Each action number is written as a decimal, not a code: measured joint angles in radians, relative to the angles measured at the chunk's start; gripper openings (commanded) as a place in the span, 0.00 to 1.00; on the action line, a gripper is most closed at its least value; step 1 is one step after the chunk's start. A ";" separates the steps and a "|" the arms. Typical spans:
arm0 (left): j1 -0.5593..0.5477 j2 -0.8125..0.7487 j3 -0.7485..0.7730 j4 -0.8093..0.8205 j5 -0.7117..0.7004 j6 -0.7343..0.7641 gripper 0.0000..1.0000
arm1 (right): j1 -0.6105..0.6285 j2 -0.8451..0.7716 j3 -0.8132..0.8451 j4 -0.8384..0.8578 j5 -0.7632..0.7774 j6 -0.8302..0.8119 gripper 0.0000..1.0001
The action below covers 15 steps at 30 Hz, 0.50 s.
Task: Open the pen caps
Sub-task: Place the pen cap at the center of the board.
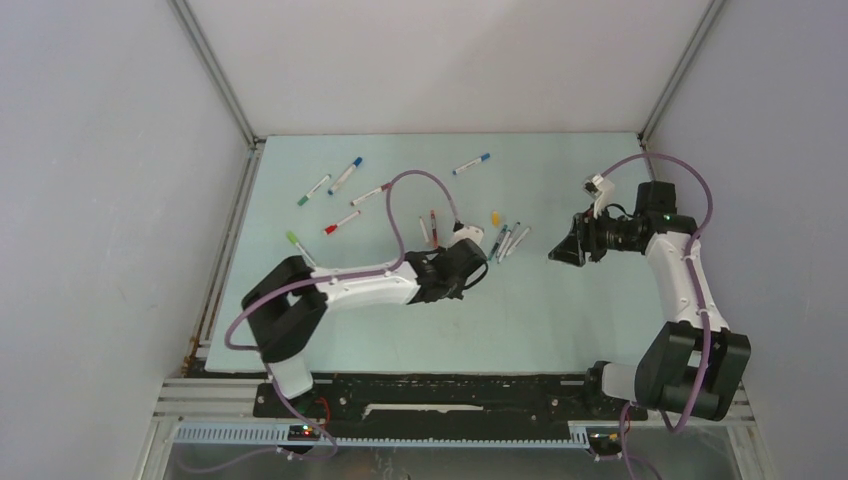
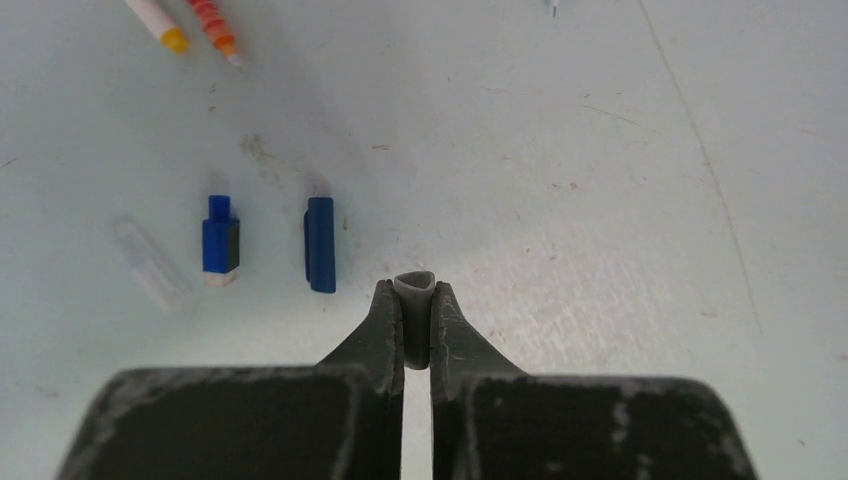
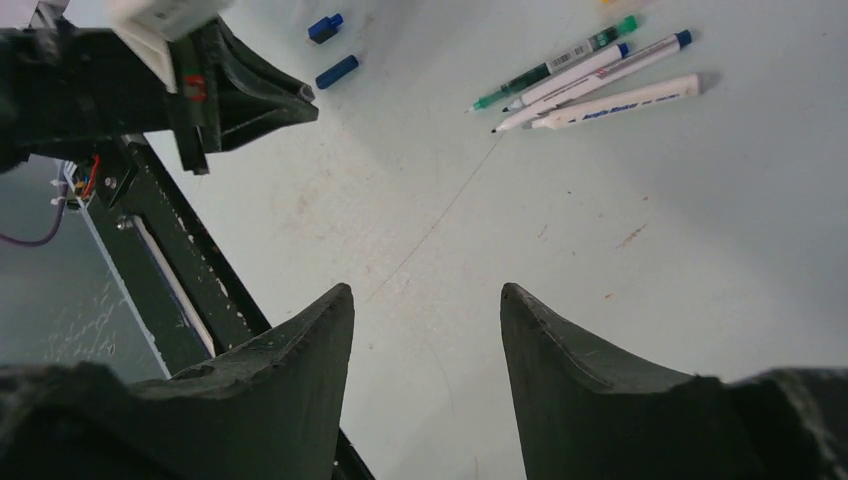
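pale table (image 1: 560, 310), left end effector (image 2: 414, 302) pinching grey cap (image 2: 415, 287), right end effector (image 3: 425, 295) spread, empty

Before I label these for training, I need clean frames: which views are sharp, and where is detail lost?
Top external: even light, faint shadows, pens tiny. Left wrist: blue cap crisp. Right wrist: four pens sharp, right end effector dark and soft.

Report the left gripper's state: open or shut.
Shut. In the left wrist view, the left gripper pinches a small grey cap, its jaws nearly touching.
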<state>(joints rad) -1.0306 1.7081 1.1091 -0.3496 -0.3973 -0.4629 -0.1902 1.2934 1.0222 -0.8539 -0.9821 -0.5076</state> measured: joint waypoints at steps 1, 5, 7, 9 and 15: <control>0.001 0.029 0.021 -0.012 0.000 0.000 0.07 | -0.013 0.003 -0.002 0.005 -0.002 0.000 0.58; 0.008 0.117 0.079 -0.061 0.001 0.003 0.11 | -0.025 0.007 -0.003 0.013 -0.017 -0.006 0.58; 0.013 0.142 0.090 -0.081 0.005 0.003 0.14 | -0.026 0.010 -0.003 0.012 -0.021 -0.011 0.58; 0.018 0.161 0.097 -0.093 0.008 0.004 0.16 | -0.026 0.016 -0.003 0.012 -0.027 -0.019 0.58; 0.041 0.187 0.109 -0.120 0.012 0.003 0.30 | -0.029 0.020 -0.003 0.011 -0.038 -0.028 0.58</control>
<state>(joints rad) -0.9897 1.8950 1.2182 -0.4698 -0.3851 -0.4603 -0.2188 1.3136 1.0195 -0.8425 -1.0199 -0.5354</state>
